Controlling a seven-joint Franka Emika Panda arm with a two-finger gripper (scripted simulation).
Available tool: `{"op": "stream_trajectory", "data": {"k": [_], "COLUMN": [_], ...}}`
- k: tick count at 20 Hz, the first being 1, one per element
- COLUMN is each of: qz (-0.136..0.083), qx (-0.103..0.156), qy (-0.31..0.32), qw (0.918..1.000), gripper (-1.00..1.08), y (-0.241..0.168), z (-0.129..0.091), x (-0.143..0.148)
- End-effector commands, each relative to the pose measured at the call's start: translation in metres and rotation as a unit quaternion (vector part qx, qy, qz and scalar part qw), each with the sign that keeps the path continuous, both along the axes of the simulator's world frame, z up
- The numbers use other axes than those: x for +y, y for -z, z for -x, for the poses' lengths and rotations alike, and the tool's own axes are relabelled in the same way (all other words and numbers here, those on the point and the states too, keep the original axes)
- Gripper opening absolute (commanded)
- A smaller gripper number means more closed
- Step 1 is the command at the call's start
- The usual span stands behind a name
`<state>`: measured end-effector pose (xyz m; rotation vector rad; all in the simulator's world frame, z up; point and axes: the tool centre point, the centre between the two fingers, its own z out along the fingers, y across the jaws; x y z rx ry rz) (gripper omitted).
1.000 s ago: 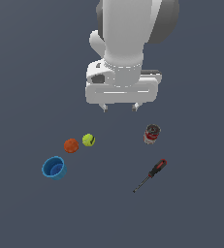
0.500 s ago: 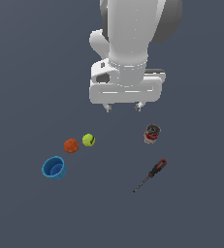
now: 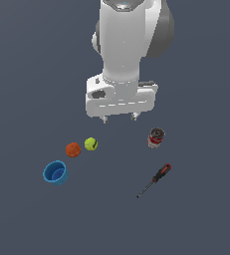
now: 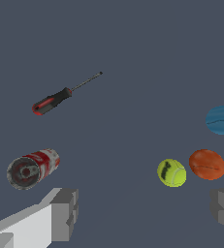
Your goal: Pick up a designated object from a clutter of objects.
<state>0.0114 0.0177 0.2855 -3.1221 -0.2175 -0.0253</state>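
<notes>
The designated object, a yellow-green tennis ball, lies on the dark floor beside an orange-red ball. My gripper hangs above the floor, toward the exterior view's right of the tennis ball and behind it. It is open, with nothing between its fingers. The rest of the clutter of objects is a blue cup, a red-labelled can and a screwdriver with a red-and-black handle.
The white arm rises over the scene in the exterior view. The can stands to the exterior view's right of the gripper; the cup sits at the exterior view's left, in front of the two balls.
The arm has moved toward the exterior view's left and slightly lower. The gripper stays open. None of the objects has moved.
</notes>
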Motion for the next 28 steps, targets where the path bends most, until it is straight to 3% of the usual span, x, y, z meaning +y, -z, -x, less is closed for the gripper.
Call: {"op": "stream_trajectory", "data": {"k": [1,14,28], "qz": [0.000,0.002,0.006], "qx": [0.000,0.001,0.004], "qy": [-0.016,-0.126,-0.239], "qw": [0.9999,0.9920,0.9710], "gripper": [1.00,1.00,1.00], "y": [0.012,0.091,0.167], "z": [0.000,0.009,0.038], "x": [-0.009,-0.065,-0.120]}}
